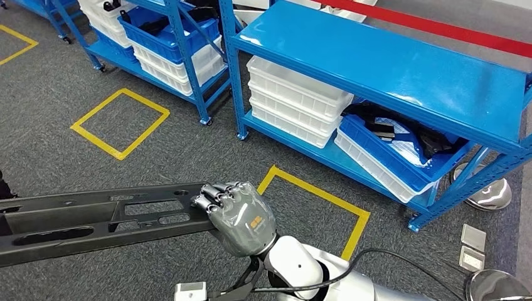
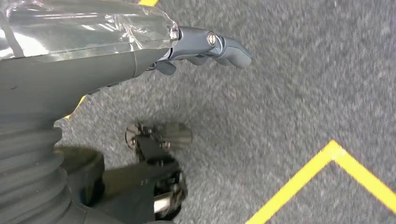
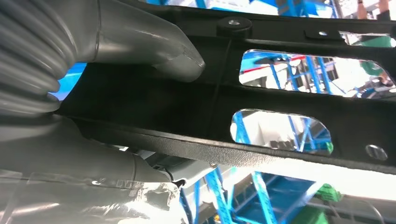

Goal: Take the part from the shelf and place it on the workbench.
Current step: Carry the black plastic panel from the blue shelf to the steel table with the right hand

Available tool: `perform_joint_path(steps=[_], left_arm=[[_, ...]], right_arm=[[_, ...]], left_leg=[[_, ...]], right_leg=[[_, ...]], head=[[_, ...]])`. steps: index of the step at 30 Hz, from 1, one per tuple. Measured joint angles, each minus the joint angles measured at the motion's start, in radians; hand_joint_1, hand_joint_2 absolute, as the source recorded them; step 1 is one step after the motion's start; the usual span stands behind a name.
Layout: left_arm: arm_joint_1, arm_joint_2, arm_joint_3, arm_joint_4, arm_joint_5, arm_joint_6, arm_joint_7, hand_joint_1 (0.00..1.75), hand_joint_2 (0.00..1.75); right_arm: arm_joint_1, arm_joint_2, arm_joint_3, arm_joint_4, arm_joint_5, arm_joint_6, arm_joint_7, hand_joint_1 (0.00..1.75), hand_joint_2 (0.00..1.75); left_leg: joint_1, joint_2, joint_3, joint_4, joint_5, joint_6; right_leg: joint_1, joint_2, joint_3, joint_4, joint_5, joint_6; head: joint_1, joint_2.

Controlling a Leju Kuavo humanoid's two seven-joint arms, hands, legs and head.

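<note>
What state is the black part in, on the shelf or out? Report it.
Out. The right hand grips the long black part over the carpet, apart from the blue shelf.

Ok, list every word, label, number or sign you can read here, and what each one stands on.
None can be read.
Right hand: a small orange mark on its back, too small to read.
Black part, blue shelf, white bins: no lettering to be seen.
Floor: yellow tape squares, no text.

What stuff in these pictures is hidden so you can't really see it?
- Long black part: its far end is cut off by the head view's left edge.
- Right hand: fingertips hidden, curled over the part.
- Blue bin: dark contents half hidden under the shelf.
- Left hand: blurred.
</note>
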Motion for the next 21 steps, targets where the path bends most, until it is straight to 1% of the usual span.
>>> perform_joint_path(steps=[1, 2, 3, 4, 5, 6, 7, 8, 9, 10, 11, 12, 13, 14, 15, 16, 17, 18, 19, 20, 21], left_arm=[[-0.001, 0.000, 0.000, 0.000, 0.000, 0.000, 0.000, 0.00, 1.75], [-0.002, 0.000, 0.000, 0.000, 0.000, 0.000, 0.000, 0.00, 1.75], [-0.002, 0.000, 0.000, 0.000, 0.000, 0.000, 0.000, 0.00, 1.75], [-0.001, 0.000, 0.000, 0.000, 0.000, 0.000, 0.000, 0.00, 1.75], [-0.001, 0.000, 0.000, 0.000, 0.000, 0.000, 0.000, 0.00, 1.75], [-0.001, 0.000, 0.000, 0.000, 0.000, 0.000, 0.000, 0.00, 1.75], [-0.001, 0.000, 0.000, 0.000, 0.000, 0.000, 0.000, 0.00, 1.75], [-0.002, 0.000, 0.000, 0.000, 0.000, 0.000, 0.000, 0.00, 1.75], [-0.002, 0.000, 0.000, 0.000, 0.000, 0.000, 0.000, 0.00, 1.75], [-0.002, 0.000, 0.000, 0.000, 0.000, 0.000, 0.000, 0.00, 1.75], [-0.002, 0.000, 0.000, 0.000, 0.000, 0.000, 0.000, 0.00, 1.75], [-0.002, 0.000, 0.000, 0.000, -0.001, 0.000, 0.000, 0.00, 1.75], [-0.001, 0.001, 0.000, 0.000, -0.001, 0.000, 0.000, 0.00, 1.75], [-0.001, 0.001, 0.000, 0.000, -0.001, 0.000, 0.000, 0.00, 1.75], [-0.003, 0.002, 0.000, 0.000, -0.001, 0.000, 0.000, 0.00, 1.75], [-0.004, 0.002, 0.000, 0.000, -0.001, 0.000, 0.000, 0.00, 1.75], [-0.005, 0.002, -0.001, 0.000, -0.001, 0.000, 0.000, 0.00, 1.75], [-0.004, 0.002, -0.001, 0.000, -0.001, 0.000, 0.000, 0.00, 1.75], [-0.003, 0.002, -0.001, 0.000, -0.001, 0.000, 0.000, 0.00, 1.75], [-0.002, 0.002, -0.001, 0.000, -0.001, 0.000, 0.000, 0.00, 1.75], [-0.002, 0.002, -0.001, 0.000, -0.001, 0.000, 0.000, 0.00, 1.75]], right_arm=[[0.000, 0.000, 0.000, 0.000, 0.000, 0.000, 0.000, 1.75, 1.75], [0.000, 0.000, 0.000, 0.000, 0.000, 0.000, 0.000, 1.75, 1.75], [0.002, -0.001, 0.000, 0.000, 0.000, 0.000, 0.000, 1.75, 1.75], [0.003, -0.001, 0.000, 0.001, 0.000, 0.000, 0.000, 1.75, 1.75], [0.003, -0.001, 0.000, 0.001, 0.000, 0.000, 0.000, 1.75, 1.75], [0.003, -0.001, 0.000, 0.001, 0.000, 0.000, 0.000, 1.75, 1.75], [0.003, -0.001, 0.000, 0.002, 0.000, 0.000, 0.000, 1.75, 1.75], [0.003, -0.001, 0.000, 0.002, 0.000, 0.000, 0.000, 1.75, 1.75], [0.003, -0.001, 0.000, 0.002, 0.000, 0.000, 0.000, 1.75, 1.75], [0.003, 0.000, 0.000, 0.002, 0.000, 0.000, 0.000, 1.75, 1.75], [0.003, 0.000, 0.000, 0.002, 0.000, 0.000, 0.000, 1.75, 1.75], [0.003, 0.000, 0.000, 0.002, 0.000, 0.000, 0.000, 1.75, 1.75], [0.003, 0.000, 0.000, 0.002, 0.000, 0.000, 0.000, 1.75, 1.75], [0.002, 0.000, 0.000, 0.002, 0.000, 0.000, 0.000, 1.75, 1.75], [0.001, 0.000, 0.000, 0.002, 0.000, 0.000, 0.000, 1.75, 1.75], [0.001, 0.000, 0.000, 0.002, 0.000, 0.000, 0.000, 1.75, 1.75], [0.001, 0.000, 0.000, 0.002, 0.000, 0.000, 0.000, 1.75, 1.75], [0.001, 0.000, 0.000, 0.002, 0.000, 0.001, 0.000, 1.75, 1.75], [0.002, 0.000, 0.000, 0.002, 0.000, 0.001, 0.000, 1.75, 1.75], [0.002, 0.000, 0.000, 0.002, 0.000, 0.001, 0.000, 1.75, 1.75], [0.002, 0.000, 0.000, 0.002, 0.000, 0.001, 0.000, 1.75, 1.75]], left_leg=[[0.000, -0.005, 0.001, -0.002, 0.001, 0.002], [0.000, -0.011, 0.001, -0.001, 0.001, 0.005], [0.000, -0.019, 0.001, 0.001, 0.000, 0.006], [0.001, -0.027, 0.001, 0.003, -0.001, 0.006], [0.001, -0.036, 0.001, 0.006, -0.003, 0.005], [0.002, -0.046, 0.001, 0.010, -0.005, 0.003], [0.003, -0.054, 0.000, 0.016, -0.009, 0.000], [0.003, -0.063, -0.003, 0.025, -0.013, -0.005], [0.003, -0.070, -0.009, 0.032, -0.016, -0.010], [0.003, -0.076, -0.014, 0.037, -0.017, -0.015], [0.004, -0.082, -0.019, 0.039, -0.016, -0.020], [0.005, -0.087, -0.021, 0.039, -0.015, -0.025], [0.006, -0.083, -0.022, 0.043, -0.018, -0.031], [0.006, -0.072, -0.027, 0.059, -0.029, -0.037], [0.006, -0.056, -0.041, 0.093, -0.049, -0.043], [0.007, -0.038, -0.066, 0.149, -0.078, -0.049], [0.009, -0.027, -0.099, 0.216, -0.109, -0.054], [0.011, -0.022, -0.131, 0.279, -0.131, -0.057], [0.014, -0.019, -0.151, 0.317, -0.138, -0.059], [0.015, -0.018, -0.152, 0.315, -0.125, -0.059], [0.016, -0.015, -0.132, 0.274, -0.095, -0.057]], right_leg=[[-0.001, 0.017, -0.026, 0.056, -0.029, 0.002], [-0.001, 0.026, -0.058, 0.123, -0.059, 0.003], [-0.001, 0.030, -0.088, 0.180, -0.077, 0.005], [-0.001, 0.032, -0.105, 0.208, -0.075, 0.007], [-0.002, 0.033, -0.104, 0.198, -0.054, 0.008], [-0.004, 0.036, -0.085, 0.150, -0.016, 0.008], [-0.007, 0.046, -0.057, 0.082, 0.021, 0.008], [-0.009, 0.061, -0.031, 0.021, 0.045, 0.007], [-0.011, 0.075, -0.015, -0.020, 0.058, 0.004], [-0.011, 0.085, -0.009, -0.037, 0.058, 0.001], [-0.009, 0.086, -0.009, -0.040, 0.056, -0.004], [-0.009, 0.080, -0.010, -0.040, 0.058, -0.011], [-0.009, 0.072, -0.007, -0.043, 0.059, -0.016], [-0.010, 0.064, -0.004, -0.047, 0.061, -0.022], [-0.012, 0.054, -0.001, -0.050, 0.062, -0.027], [-0.012, 0.045, 0.002, -0.051, 0.061, -0.030], [-0.012, 0.035, 0.003, -0.052, 0.060, -0.032], [-0.011, 0.026, 0.003, -0.052, 0.059, -0.034], [-0.011, 0.017, 0.004, -0.051, 0.057, -0.034], [-0.011, 0.009, 0.006, -0.051, 0.055, -0.033], [-0.012, 0.002, 0.010, -0.051, 0.053, -0.032]], head=[[0.003, 0.000], [0.005, 0.000], [0.007, 0.000], [0.009, 0.000], [0.009, 0.000], [0.010, 0.000], [0.012, 0.000], [0.013, 0.000], [0.013, 0.000], [0.012, 0.000], [0.011, 0.000], [0.010, 0.000], [0.009, 0.000], [0.007, 0.000], [0.003, 0.000], [0.000, 0.000], [-0.004, 0.000], [-0.004, 0.000], [-0.005, 0.000], [-0.005, 0.000], [-0.005, 0.000]])
